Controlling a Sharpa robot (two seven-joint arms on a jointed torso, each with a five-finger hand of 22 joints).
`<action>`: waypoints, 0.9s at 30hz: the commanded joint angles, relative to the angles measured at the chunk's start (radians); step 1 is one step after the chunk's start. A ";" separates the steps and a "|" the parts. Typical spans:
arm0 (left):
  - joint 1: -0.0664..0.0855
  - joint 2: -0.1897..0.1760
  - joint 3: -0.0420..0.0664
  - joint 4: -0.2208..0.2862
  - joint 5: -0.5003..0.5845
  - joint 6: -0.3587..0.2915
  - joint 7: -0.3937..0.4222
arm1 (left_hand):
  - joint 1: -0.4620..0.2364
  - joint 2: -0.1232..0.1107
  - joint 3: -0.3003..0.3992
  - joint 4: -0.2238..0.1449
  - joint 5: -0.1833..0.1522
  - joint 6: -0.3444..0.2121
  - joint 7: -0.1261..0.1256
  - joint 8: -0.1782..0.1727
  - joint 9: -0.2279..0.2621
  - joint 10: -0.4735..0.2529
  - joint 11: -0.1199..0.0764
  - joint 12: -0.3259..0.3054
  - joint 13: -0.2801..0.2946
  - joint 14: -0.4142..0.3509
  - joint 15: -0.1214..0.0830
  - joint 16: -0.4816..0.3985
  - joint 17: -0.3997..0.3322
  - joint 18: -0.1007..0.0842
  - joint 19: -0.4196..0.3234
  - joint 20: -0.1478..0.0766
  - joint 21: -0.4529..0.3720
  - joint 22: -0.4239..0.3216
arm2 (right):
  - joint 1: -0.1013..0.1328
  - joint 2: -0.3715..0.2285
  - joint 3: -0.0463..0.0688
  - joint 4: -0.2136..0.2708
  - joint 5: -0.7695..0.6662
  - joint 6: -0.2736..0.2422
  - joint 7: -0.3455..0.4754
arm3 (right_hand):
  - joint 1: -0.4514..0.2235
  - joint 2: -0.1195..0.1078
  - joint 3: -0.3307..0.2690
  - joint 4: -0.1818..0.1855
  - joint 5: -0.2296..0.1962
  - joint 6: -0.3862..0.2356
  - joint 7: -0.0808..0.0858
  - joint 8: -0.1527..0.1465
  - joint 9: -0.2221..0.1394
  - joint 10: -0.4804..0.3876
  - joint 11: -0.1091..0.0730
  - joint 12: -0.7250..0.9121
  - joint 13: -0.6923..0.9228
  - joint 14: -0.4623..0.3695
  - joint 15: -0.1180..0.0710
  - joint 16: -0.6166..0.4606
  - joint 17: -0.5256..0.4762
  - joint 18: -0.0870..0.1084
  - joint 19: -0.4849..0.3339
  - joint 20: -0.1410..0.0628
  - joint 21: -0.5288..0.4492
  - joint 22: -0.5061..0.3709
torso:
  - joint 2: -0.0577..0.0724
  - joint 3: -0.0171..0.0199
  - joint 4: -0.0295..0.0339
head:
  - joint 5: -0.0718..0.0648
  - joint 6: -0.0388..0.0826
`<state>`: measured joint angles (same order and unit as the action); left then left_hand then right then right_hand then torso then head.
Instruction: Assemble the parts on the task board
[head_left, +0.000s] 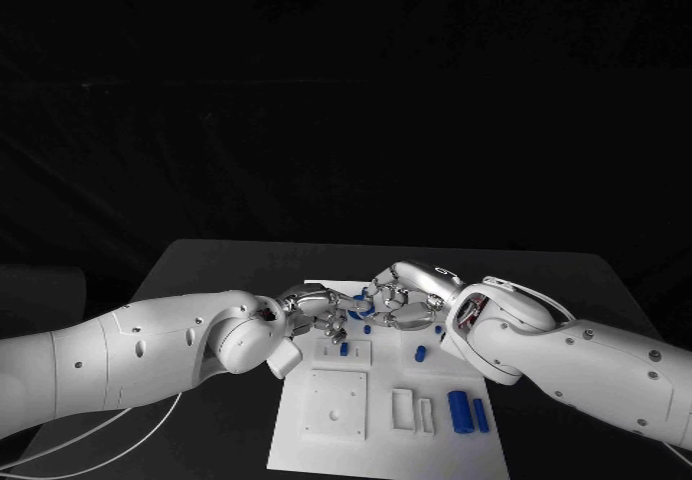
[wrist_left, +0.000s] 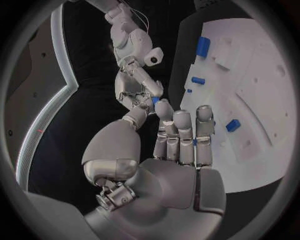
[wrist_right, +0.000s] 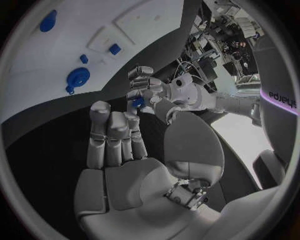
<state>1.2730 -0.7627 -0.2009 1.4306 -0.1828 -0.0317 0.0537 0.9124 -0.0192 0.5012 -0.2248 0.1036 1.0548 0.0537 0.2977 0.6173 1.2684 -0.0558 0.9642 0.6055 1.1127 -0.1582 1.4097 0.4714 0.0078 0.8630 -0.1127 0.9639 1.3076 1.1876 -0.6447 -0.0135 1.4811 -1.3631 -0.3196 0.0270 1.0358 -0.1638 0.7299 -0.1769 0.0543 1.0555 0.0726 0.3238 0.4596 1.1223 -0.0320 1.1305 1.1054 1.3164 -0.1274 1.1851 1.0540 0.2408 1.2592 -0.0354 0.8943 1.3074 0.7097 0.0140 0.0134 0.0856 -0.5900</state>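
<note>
While both silver hands meet above the far edge of the white task board (head_left: 433, 455), the left hand (head_left: 320, 312) and right hand (head_left: 400, 298) pinch one small blue part (wrist_right: 137, 103) between them, likely a handover needing a careful release.

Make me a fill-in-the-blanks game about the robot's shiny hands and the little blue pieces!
1. The flat white plastic task board lies on a ____ table.
2. The two silver hands, left hand and right hand, meet over the board's ____ end.
3. The small parts lying on the board are coloured ____.
4. Between the fingertips of both hands sits a small ____ piece.

Missing words: black; far; blue; blue
</note>
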 joint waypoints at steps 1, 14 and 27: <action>0.000 0.001 0.001 0.001 0.012 0.022 0.010 | 0.008 0.017 0.000 -0.007 0.004 0.009 -0.001 0.008 0.003 0.004 -0.004 0.007 -0.002 -0.006 -0.005 0.006 -0.002 0.002 -0.007 -0.136 0.004 0.019 | 0.000 0.000 0.000 -0.003 0.001 0.026 0.013 | -0.001 0.014 0.001 -0.008 0.003 0.008 0.009 0.003 0.000 -0.002 0.002 0.002 0.001 -0.002 -0.009 0.002 0.001 0.021 -0.003 -0.006 0.007 0.020 | 0.000 0.0002 0.0000 | 0.000 0.000; 0.000 0.000 0.001 0.003 0.010 0.046 0.013 | 0.033 0.067 -0.004 -0.045 -0.024 0.050 -0.012 0.038 0.027 0.017 -0.013 0.010 -0.010 -0.003 -0.013 0.014 -0.007 -0.001 -0.008 -0.137 0.008 0.019 | 0.000 0.000 0.000 -0.011 0.001 0.021 0.007 | -0.001 0.015 0.001 -0.011 0.003 0.007 0.009 0.003 0.000 -0.002 0.002 0.002 0.002 -0.002 -0.009 0.002 0.001 0.021 -0.003 -0.006 0.007 0.020 | 0.000 0.0000 0.0003 | -0.002 -0.002; 0.000 0.000 0.001 0.004 0.000 0.032 0.029 | 0.024 0.072 -0.016 -0.045 -0.042 0.073 -0.023 0.061 0.058 0.022 -0.022 0.011 -0.017 -0.001 -0.021 0.018 -0.011 -0.001 -0.005 -0.139 0.008 0.017 | 0.000 -0.002 0.000 -0.014 0.000 0.022 0.004 | -0.004 0.009 -0.002 -0.017 0.004 0.007 0.009 0.003 -0.001 -0.003 0.003 0.002 0.002 -0.002 -0.008 0.001 0.002 0.021 -0.003 -0.006 0.009 0.020 | 0.000 0.0003 0.0002 | -0.003 -0.001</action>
<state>1.2726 -0.7634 -0.2012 1.4291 -0.1785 -0.0202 0.0568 0.9344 0.0450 0.4909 -0.2697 0.0644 1.0861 0.0265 0.3285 0.6234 1.2861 -0.0736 0.9718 0.5903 1.1060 -0.1595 1.4220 0.4611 0.0078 0.8594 -0.1090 0.9680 1.3074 1.1880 -0.6439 -0.0131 1.4734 -1.3612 -0.3093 0.0405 1.0349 -0.1552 0.7300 -0.1880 0.0546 1.0552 0.0729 0.3227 0.4579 1.1223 -0.0320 1.1305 1.1067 1.3149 -0.1259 1.1851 1.0548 0.2408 1.2590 -0.0352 0.8980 1.3074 0.7098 0.0141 0.0137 0.0829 -0.5909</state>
